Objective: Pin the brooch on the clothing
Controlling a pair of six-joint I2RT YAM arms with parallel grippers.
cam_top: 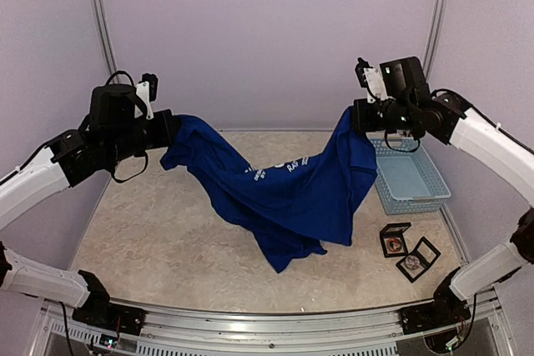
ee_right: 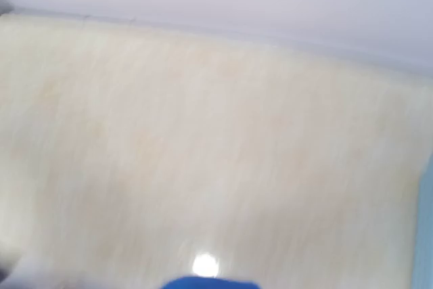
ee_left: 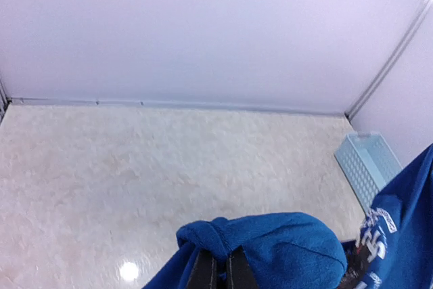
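T-shirt [cam_top: 284,198] edges clamped in left gripper [cam_top: 170,137], right gripper [cam_top: 357,117]; basket [cam_top: 410,178] near right edge.

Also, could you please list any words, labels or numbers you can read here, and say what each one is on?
T-shirt: white lettering on the chest print, creased by the folds and only partly legible, with "RA" readable in the top view.
black cases: no readable text.
basket: no label visible.

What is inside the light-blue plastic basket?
The light-blue plastic basket shows only its bare floor. Its far left corner is hidden behind the hanging royal-blue T-shirt.
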